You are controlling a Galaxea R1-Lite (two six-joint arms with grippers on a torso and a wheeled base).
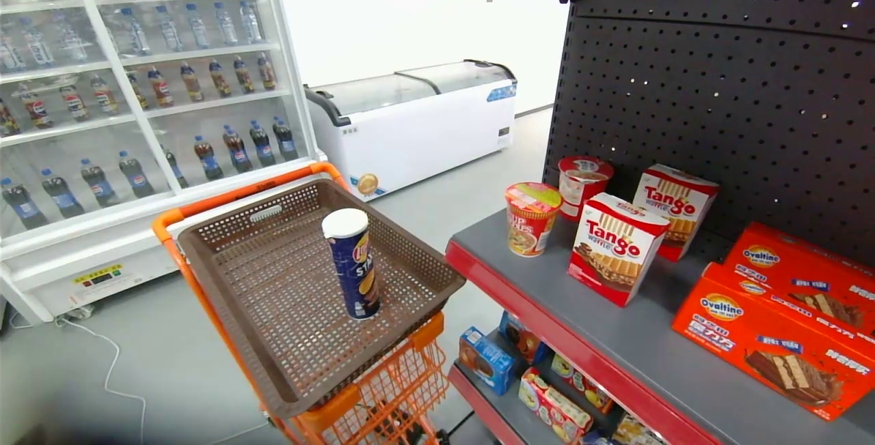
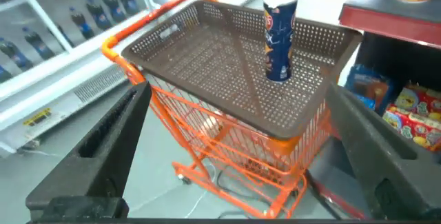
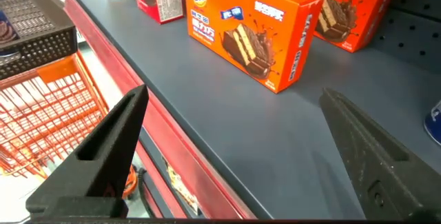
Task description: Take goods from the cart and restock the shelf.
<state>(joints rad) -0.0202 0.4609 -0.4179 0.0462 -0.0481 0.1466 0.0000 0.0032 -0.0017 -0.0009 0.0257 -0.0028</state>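
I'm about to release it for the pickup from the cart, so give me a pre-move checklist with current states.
1. Chip can upright in the cart basket: ok.
2. Left tool open, holding nothing: ok.
3. Left tool at the can: not ok, it is apart from the basket.
4. Bare space on the shelf beside the orange boxes: ok.
5. Right tool open, holding nothing, near the shelf: ok.
6. Can full or nearly empty: cannot tell.
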